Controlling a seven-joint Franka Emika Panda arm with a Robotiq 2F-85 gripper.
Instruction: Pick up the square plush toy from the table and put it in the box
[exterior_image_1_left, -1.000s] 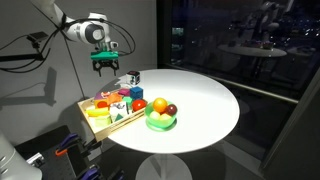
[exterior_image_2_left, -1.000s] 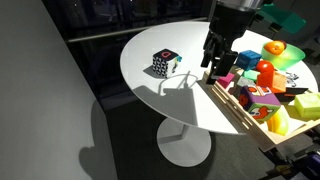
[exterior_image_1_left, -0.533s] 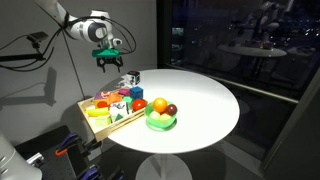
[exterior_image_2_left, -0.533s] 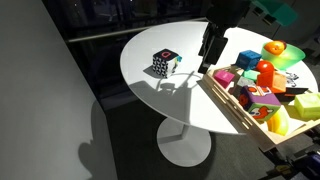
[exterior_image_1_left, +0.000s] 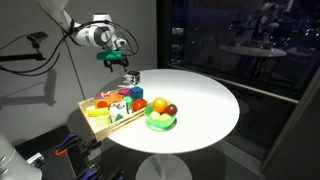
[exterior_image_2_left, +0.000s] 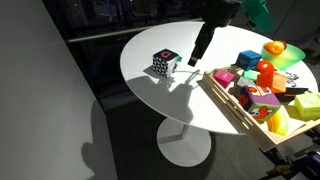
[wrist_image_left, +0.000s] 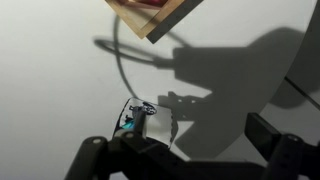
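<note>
The square plush toy (exterior_image_1_left: 131, 75) is white with black markings and sits on the round white table (exterior_image_1_left: 205, 100) near its far edge, just beyond the box. It also shows in an exterior view (exterior_image_2_left: 165, 63) and low in the wrist view (wrist_image_left: 140, 116). My gripper (exterior_image_1_left: 113, 58) hangs above the table between the box and the plush, open and empty. It also shows in an exterior view (exterior_image_2_left: 197, 55) and in the wrist view (wrist_image_left: 180, 138), with its fingers apart. The light-wood box (exterior_image_1_left: 126, 120) holds several coloured toys. It also shows in an exterior view (exterior_image_2_left: 226, 102), and its corner shows in the wrist view (wrist_image_left: 160, 25).
A green bowl of fruit (exterior_image_1_left: 160, 117) stands beside the box and also shows in an exterior view (exterior_image_2_left: 287, 55). The table edge lies close behind the plush. A cable casts a looped shadow on the table top (wrist_image_left: 125, 60).
My gripper has moved from above the box's end toward the plush toy, a little higher. The plush and the box have not moved.
</note>
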